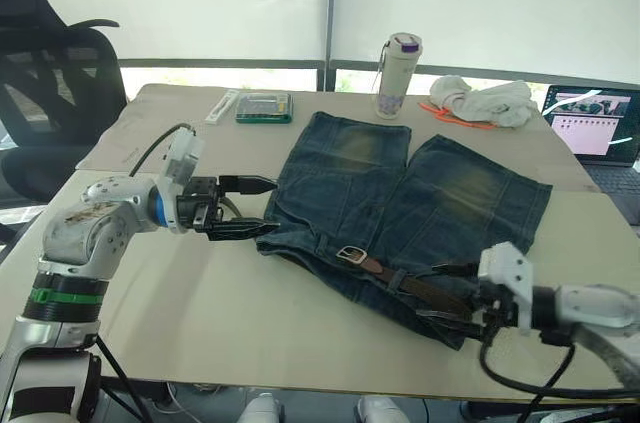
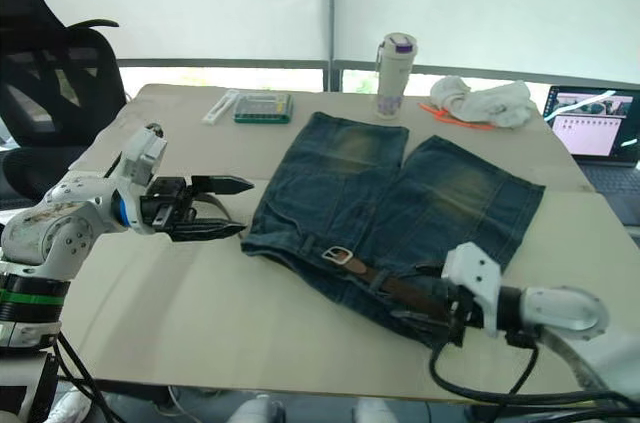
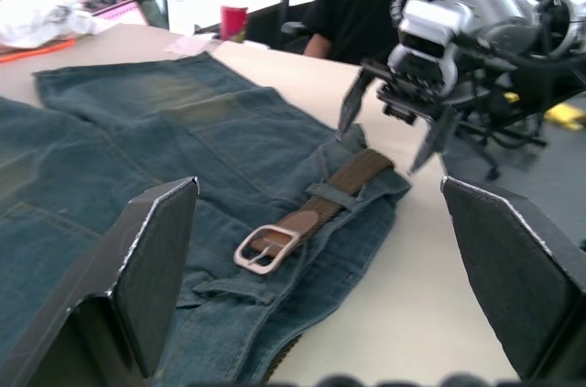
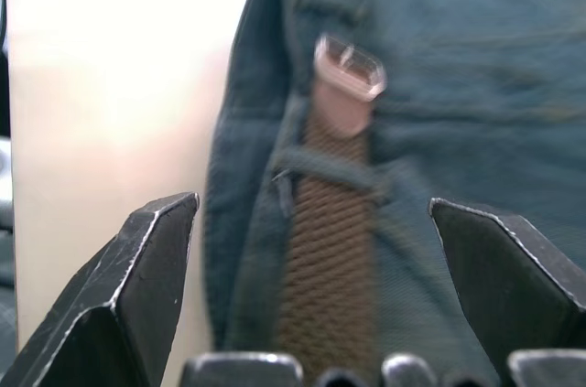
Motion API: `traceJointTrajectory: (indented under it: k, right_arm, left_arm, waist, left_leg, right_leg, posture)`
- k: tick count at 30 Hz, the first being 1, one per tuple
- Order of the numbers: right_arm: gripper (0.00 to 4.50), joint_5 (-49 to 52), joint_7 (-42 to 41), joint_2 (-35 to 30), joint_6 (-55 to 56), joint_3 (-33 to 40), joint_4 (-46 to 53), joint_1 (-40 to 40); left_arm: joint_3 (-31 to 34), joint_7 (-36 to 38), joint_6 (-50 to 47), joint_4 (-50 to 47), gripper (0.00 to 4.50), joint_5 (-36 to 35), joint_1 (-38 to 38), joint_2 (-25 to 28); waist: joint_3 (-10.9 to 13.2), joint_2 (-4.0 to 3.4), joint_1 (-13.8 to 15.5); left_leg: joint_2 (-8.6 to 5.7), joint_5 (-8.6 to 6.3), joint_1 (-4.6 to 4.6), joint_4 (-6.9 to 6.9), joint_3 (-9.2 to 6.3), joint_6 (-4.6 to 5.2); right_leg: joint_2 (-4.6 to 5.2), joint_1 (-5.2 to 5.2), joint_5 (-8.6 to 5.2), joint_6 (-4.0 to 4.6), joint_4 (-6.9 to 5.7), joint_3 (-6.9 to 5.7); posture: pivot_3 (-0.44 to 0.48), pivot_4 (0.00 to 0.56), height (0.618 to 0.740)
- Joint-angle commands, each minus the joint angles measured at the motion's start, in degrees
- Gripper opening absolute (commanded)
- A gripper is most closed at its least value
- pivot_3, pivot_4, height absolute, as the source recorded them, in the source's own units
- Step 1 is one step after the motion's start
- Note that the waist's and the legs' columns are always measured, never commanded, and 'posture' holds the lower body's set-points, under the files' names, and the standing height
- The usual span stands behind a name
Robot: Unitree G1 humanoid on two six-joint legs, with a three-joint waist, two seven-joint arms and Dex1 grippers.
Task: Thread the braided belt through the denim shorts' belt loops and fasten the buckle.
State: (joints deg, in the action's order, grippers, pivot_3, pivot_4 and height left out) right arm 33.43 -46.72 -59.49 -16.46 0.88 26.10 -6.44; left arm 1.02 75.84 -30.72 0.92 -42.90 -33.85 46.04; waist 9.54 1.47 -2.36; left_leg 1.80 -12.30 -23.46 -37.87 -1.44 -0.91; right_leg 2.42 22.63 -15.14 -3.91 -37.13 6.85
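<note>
- Right gripper point(image 1: 462, 295) jaws spread wide, empty, at the waistband's right end; braided belt point(image 4: 331, 250) runs straight between them, lined up for a grab, not yet touched.
- Left gripper point(image 2: 222, 208) jaws also wide, empty, just beside the waistband's left corner.
- Buckle point(image 3: 265, 248) lies on the denim shorts point(image 1: 420, 193) mid-waistband, unfastened; belt passes under a belt loop point(image 3: 332, 193).
- Shorts flat on tabletop point(image 1: 200, 293).
</note>
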Motion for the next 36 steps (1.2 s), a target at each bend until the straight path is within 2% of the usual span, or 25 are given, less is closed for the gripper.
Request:
traceJointTrajectory:
  k: [1,2,5,9,13,15,16,23,28,30,36]
  right_arm:
    - [4.45,-3.05,3.28,2.59,-5.02,-2.52,3.80,1.33]
    - [4.45,-5.96,4.30,2.58,-6.26,-3.92,3.36,1.59]
    - [3.76,-12.95,4.73,1.47,-8.33,-7.34,2.07,1.32]
    - [2.26,-21.33,10.18,4.84,-7.77,-8.48,-4.14,6.78]
    - [0.88,-34.17,10.81,3.55,0.11,-13.17,-16.51,14.93]
    - [0.28,-37.37,11.14,4.81,2.91,-14.35,-23.57,19.82]
    - [0.13,-39.79,11.70,5.22,5.61,-15.29,-27.52,22.65]
    - [0.13,-44.94,11.20,8.73,13.54,-15.62,-43.87,33.98]
    - [0.13,-43.23,9.15,9.80,14.27,-13.11,-45.80,35.05]
    - [1.22,-40.60,7.24,8.82,13.60,-10.65,-43.03,32.78]
    - [3.27,-27.66,-1.32,8.18,5.40,-0.37,-30.26,25.86]
  left_arm:
    - [2.45,-3.40,-1.13,-6.05,4.50,-0.51,3.29,-0.80]
    - [2.60,-4.03,-1.22,-7.42,4.50,-0.16,4.47,-0.68]
    - [3.23,-6.27,-1.87,-11.36,4.50,-0.06,7.46,-0.48]
    - [3.20,-9.49,-1.63,-15.60,4.50,1.04,10.18,-1.24]
    - [2.82,-14.27,-1.35,-16.21,4.50,1.95,9.72,-4.81]
    - [2.22,-15.87,-0.42,-15.57,4.50,3.54,8.92,-6.35]
    - [2.09,-16.57,-0.18,-15.20,4.50,4.14,8.46,-7.06]
    - [2.31,-17.89,0.13,-14.56,4.50,5.46,7.51,-8.64]
    - [3.42,-19.22,0.87,-14.09,4.50,6.34,8.74,-8.64]
    - [4.45,-19.82,0.60,-14.79,4.50,6.11,10.38,-8.32]
    - [7.48,-23.69,-1.37,-17.63,4.50,4.73,14.82,-9.05]
  waist:
    - [0.00,0.01,-0.07]
    - [0.00,0.01,-0.04]
    - [0.00,0.01,-0.02]
    - [-0.01,0.04,0.03]
    - [-0.03,0.10,-0.20]
    - [-0.04,0.13,-0.18]
    - [-0.04,0.13,-0.13]
    - [-0.03,0.13,-0.15]
    - [-0.03,0.13,-0.23]
    - [-0.03,0.13,-0.21]
    - [-0.03,0.13,-0.08]
  left_leg:
    - [0.01,0.00,0.00,0.00,0.00,0.00]
    - [0.01,0.00,0.00,0.00,0.00,0.00]
    - [0.01,0.00,0.04,0.00,0.02,-0.01]
    - [0.01,0.00,0.05,0.00,0.02,0.00]
    - [-0.01,0.01,0.25,0.00,0.14,-0.02]
    - [-0.01,0.02,0.29,-0.01,0.13,-0.03]
    - [-0.01,0.02,0.30,-0.01,0.12,-0.03]
    - [-0.02,0.01,0.21,0.01,0.09,-0.02]
    - [-0.03,0.01,0.23,0.01,0.09,-0.03]
    - [-0.03,0.01,0.21,0.01,0.07,-0.02]
    - [-0.02,0.01,0.17,0.02,0.02,-0.02]
  right_leg:
    - [-0.01,0.01,0.00,0.01,-0.01,0.01]
    - [-0.01,0.01,0.01,0.01,-0.03,0.01]
    - [0.00,-0.01,0.01,0.02,-0.03,0.01]
    - [0.00,-0.02,0.01,0.02,0.01,0.00]
    - [0.03,-0.16,0.01,0.01,0.04,0.11]
    - [0.02,-0.22,0.01,0.01,0.05,0.10]
    - [0.02,-0.24,0.01,0.01,0.07,0.08]
    - [0.03,-0.17,0.03,0.03,0.07,0.07]
    - [0.04,-0.19,0.04,0.04,0.05,0.07]
    - [0.05,-0.19,0.03,0.04,0.05,0.06]
    - [0.06,-0.19,0.03,0.03,0.05,0.02]
  posture:
    - [0.000,0.150,0.737]
    - [0.000,0.150,0.737]
    - [0.000,0.150,0.737]
    - [0.000,0.150,0.737]
    - [0.000,0.150,0.737]
    - [0.000,0.150,0.737]
    - [0.000,0.150,0.737]
    - [0.000,0.150,0.737]
    - [0.000,0.150,0.737]
    - [0.000,0.150,0.737]
    - [0.000,0.150,0.737]
